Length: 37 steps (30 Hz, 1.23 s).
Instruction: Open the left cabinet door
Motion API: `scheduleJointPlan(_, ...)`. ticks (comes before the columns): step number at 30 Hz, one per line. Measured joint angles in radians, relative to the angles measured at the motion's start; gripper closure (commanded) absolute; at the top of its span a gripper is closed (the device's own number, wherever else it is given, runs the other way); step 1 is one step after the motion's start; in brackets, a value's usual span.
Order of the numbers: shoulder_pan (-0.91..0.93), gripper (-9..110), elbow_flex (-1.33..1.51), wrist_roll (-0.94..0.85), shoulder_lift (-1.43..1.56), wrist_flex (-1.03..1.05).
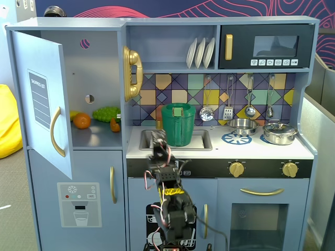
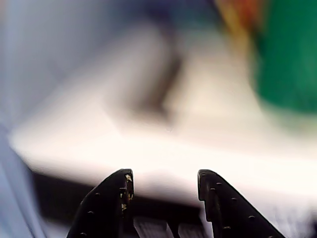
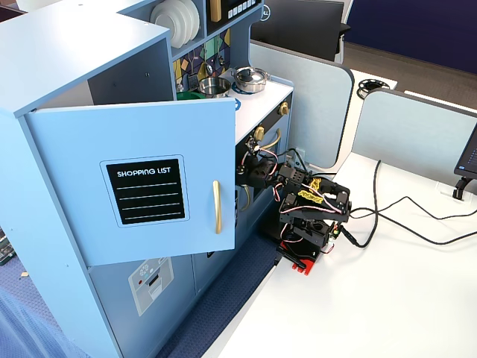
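The left cabinet door (image 1: 44, 104) is light blue with a black "SHOPPING LIST" panel and a curved gold handle (image 1: 56, 130). It stands swung wide open, which also shows in another fixed view (image 3: 141, 194). The compartment behind it holds an orange (image 1: 81, 121), green grapes (image 1: 106, 113) and a carrot (image 1: 114, 125). My gripper (image 1: 158, 141) is raised in front of the white counter edge by the sink, well to the right of the door and apart from it. In the wrist view my gripper (image 2: 166, 173) is open and empty, and the scene beyond it is blurred.
A green pot (image 1: 178, 124) stands in the sink just behind the gripper. A blue door with a grey dispenser panel (image 1: 78, 204) is shut below the open door. A gold toy phone (image 1: 132, 73) hangs on the fridge side. Cables (image 3: 402, 216) trail over the white table (image 3: 387, 298).
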Motion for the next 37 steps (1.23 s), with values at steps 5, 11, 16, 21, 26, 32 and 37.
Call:
scheduleJointPlan(5, 0.107, 91, 0.107, 0.077, 0.071, 0.336)
scheduleJointPlan(11, 0.129, 91, 0.207, 0.147, 0.123, 0.609)
scheduleJointPlan(16, 0.130, 94, 0.215, 0.206, 0.150, 0.788)
scheduleJointPlan(21, 0.140, 97, 0.216, 0.247, 0.173, 0.891)
scheduleJointPlan(26, 0.144, 100, 0.213, 0.252, 0.184, 0.923)
scheduleJointPlan(32, 0.144, 101, 0.212, 0.255, 0.184, 0.930)
scheduleJointPlan(37, 0.146, 100, 0.212, 0.265, 0.184, 0.930)
